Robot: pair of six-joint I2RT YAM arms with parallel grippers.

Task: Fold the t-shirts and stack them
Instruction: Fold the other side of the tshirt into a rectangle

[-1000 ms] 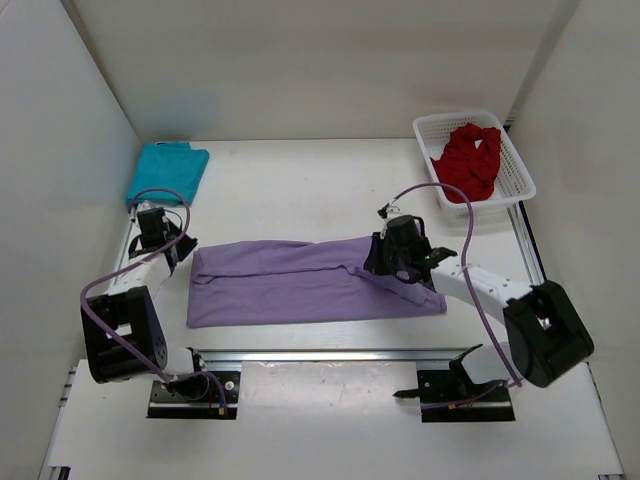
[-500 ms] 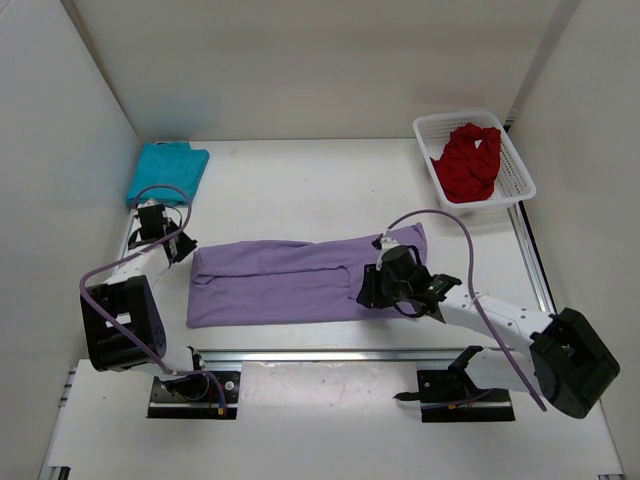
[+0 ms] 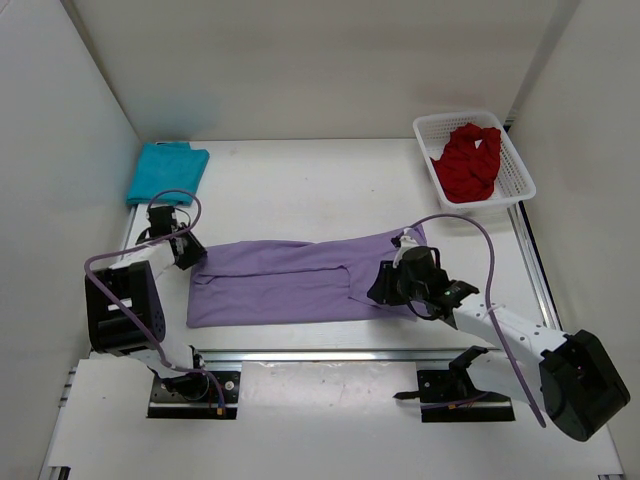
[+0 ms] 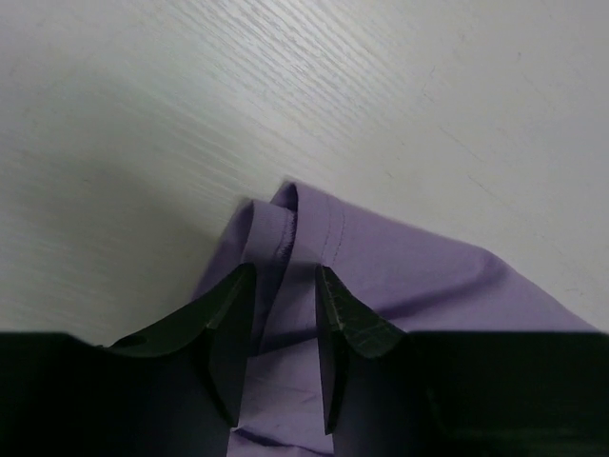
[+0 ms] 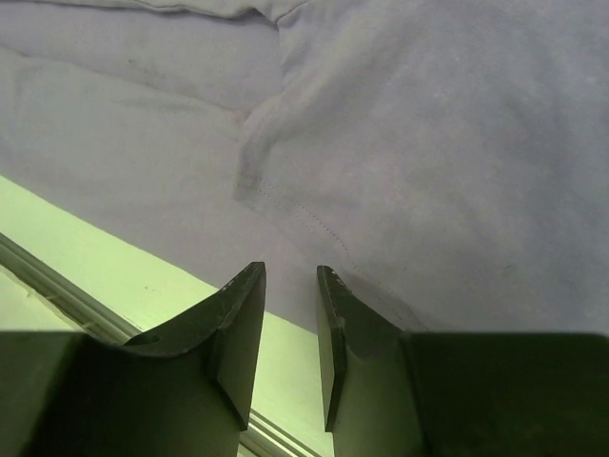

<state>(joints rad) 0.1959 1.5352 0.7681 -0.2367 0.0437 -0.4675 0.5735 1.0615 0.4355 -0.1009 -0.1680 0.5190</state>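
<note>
The lavender t-shirt [image 3: 290, 280] lies flat as a long strip across the table's middle. My left gripper [image 3: 188, 258] is at its far left corner. In the left wrist view the gripper [image 4: 285, 268] is open, with the lavender cloth [image 4: 409, 276] lying loose between and under its fingers. My right gripper [image 3: 383, 288] hovers over the strip's near right part. The right wrist view shows this gripper [image 5: 290, 269] open and empty above the lavender hem [image 5: 428, 143]. The teal t-shirt [image 3: 167, 170] lies folded at the back left. The red t-shirt [image 3: 470, 160] is crumpled in the basket.
The white mesh basket [image 3: 527, 185] stands at the back right corner. A metal rail [image 3: 340, 355] runs along the table's near edge, just below the lavender strip. White walls close in the left, right and back sides.
My right gripper has let go of the lavender shirt's right end and drawn toward the near right; that end now lies flat. My left gripper has shifted onto the left corner and opened wider.
</note>
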